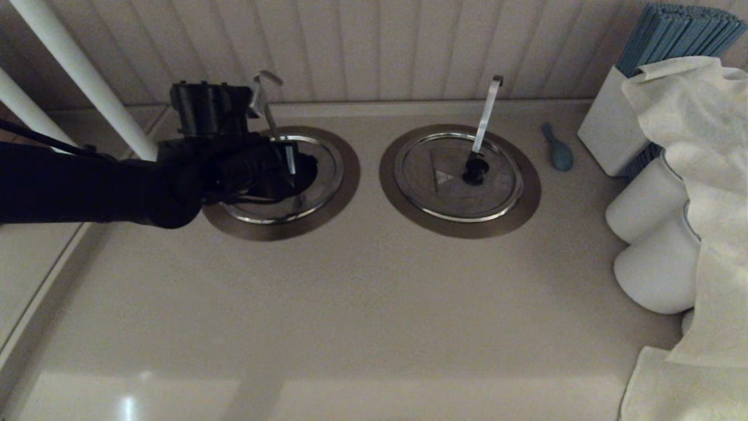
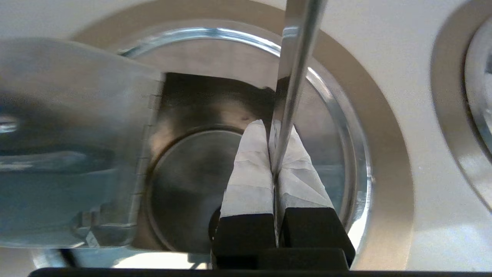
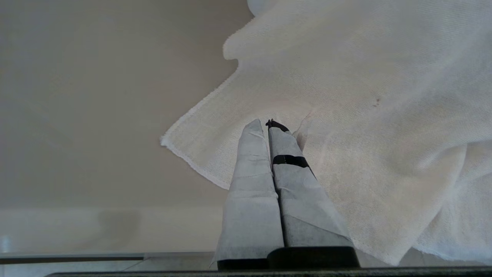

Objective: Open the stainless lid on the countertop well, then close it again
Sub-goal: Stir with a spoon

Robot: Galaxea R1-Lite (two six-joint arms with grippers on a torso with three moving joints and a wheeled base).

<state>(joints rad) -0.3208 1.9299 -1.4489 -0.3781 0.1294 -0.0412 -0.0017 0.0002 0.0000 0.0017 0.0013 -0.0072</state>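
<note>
The stainless lid point(image 1: 324, 169) sits in the left countertop well, ringed by its brushed flange point(image 1: 350, 169). In the left wrist view its folding flap point(image 2: 77, 146) stands raised beside the dark opening point(image 2: 200, 111), with a round pot bottom point(image 2: 184, 184) below. The rest of the lid point(image 2: 326, 127) lies flat. My left gripper point(image 1: 289, 153) hangs over this well. Its taped fingers point(image 2: 250, 173) are shut on the thin hooked rod point(image 2: 298, 57), whose hook point(image 1: 266, 76) rises toward the back wall. The knob is hidden. My right gripper point(image 3: 268, 123) is shut, empty, above a white cloth point(image 3: 365, 115).
The twin lid point(image 1: 432, 187) with its flat strip handle point(image 1: 488, 111) lies closed to the right. A small blue object point(image 1: 558, 152), a white box of blue sticks point(image 1: 608, 128), white rolls point(image 1: 648, 204) and draped cloth point(image 1: 695, 146) crowd the right side.
</note>
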